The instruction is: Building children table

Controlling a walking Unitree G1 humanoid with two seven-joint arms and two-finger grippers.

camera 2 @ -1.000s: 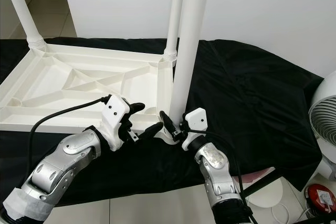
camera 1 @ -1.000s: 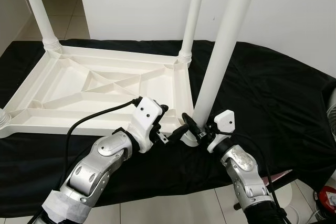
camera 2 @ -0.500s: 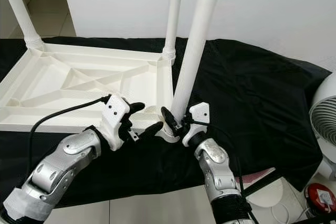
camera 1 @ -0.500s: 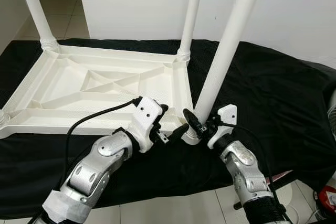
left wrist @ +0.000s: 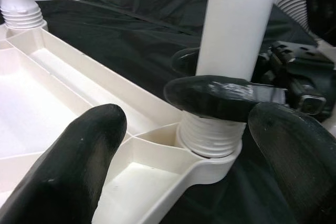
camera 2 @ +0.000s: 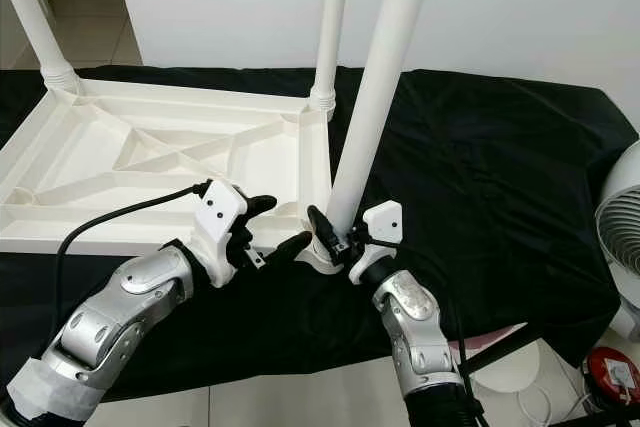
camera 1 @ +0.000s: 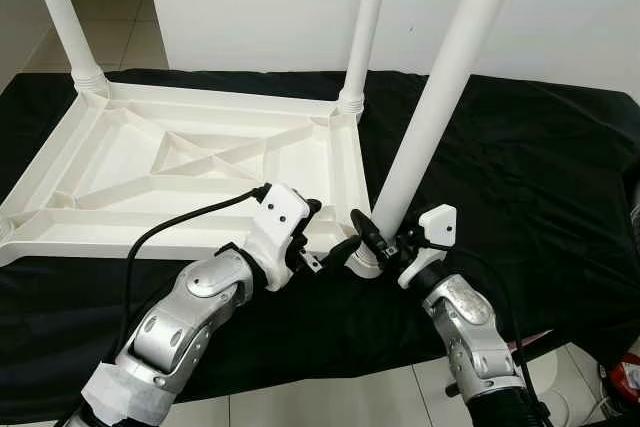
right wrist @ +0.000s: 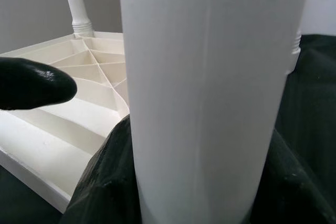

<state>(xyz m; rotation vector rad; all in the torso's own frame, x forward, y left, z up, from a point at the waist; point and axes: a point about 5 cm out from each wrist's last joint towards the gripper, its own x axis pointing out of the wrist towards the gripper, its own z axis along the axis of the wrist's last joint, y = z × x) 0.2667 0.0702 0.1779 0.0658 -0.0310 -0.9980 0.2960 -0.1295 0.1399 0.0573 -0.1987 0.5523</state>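
Observation:
The white plastic tabletop (camera 1: 348, 172) lies upside down on a black cloth (camera 1: 520, 177). At its near right corner a long white leg (camera 1: 440, 77) stands in the socket and leans to the right. Its ribbed collar (left wrist: 210, 135) sits in the corner socket. My right gripper (camera 1: 378, 239) is shut on the leg just above that collar, with one black finger (left wrist: 226, 98) across the front. My left gripper (camera 1: 328, 231) is open beside the same corner, its fingers (left wrist: 73, 166) on either side of the socket and not touching the leg. The leg (right wrist: 210, 93) shows close up in the right wrist view.
Two more legs stand upright in the far left corner (camera 1: 62, 12) and the far right corner (camera 1: 365, 17). A white wall rises behind the table. A white fan (camera 2: 620, 237) and a red object (camera 2: 610, 372) stand on the tiled floor at the right.
The held leg has tipped further to the right, and my right wrist has shifted slightly right with it. My left gripper stays open at the corner.

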